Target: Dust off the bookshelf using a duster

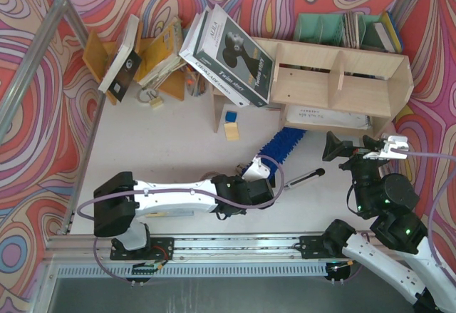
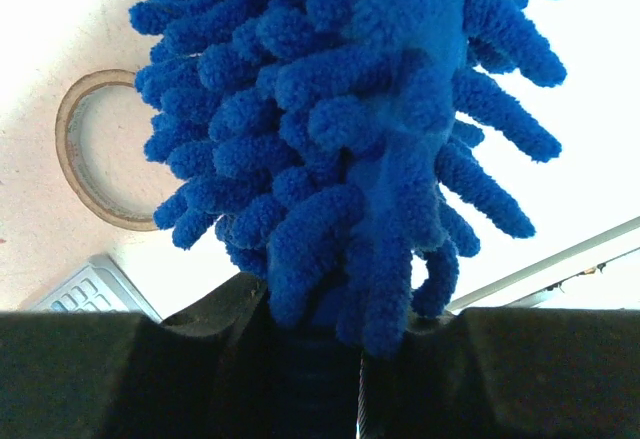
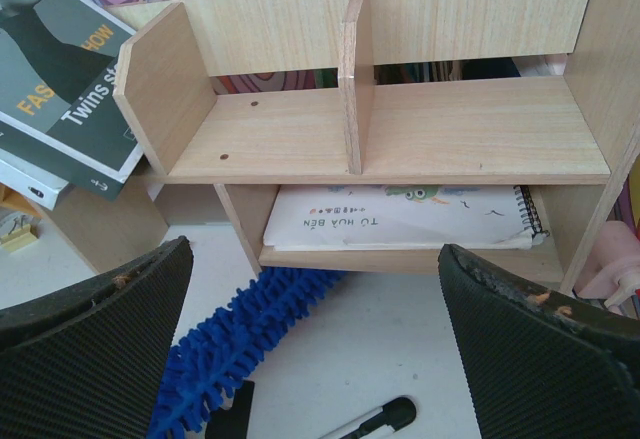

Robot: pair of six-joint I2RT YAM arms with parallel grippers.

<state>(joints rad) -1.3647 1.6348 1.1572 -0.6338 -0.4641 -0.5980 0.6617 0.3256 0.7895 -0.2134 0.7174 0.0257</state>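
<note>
Duster (image 2: 350,139) clamped at its handle end by the left gripper (image 2: 312,359), fluffy head stretching ahead.
Right gripper (image 3: 312,294) gapes wide, holding nothing; bookshelf (image 3: 420,129) stands straight ahead across a strip of table (image 3: 400,359), duster tip near its lower front edge, ahead-left.

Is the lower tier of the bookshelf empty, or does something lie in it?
Not empty. In the right wrist view a white spiral-bound notebook lies flat on the lower board of the bookshelf.
</note>
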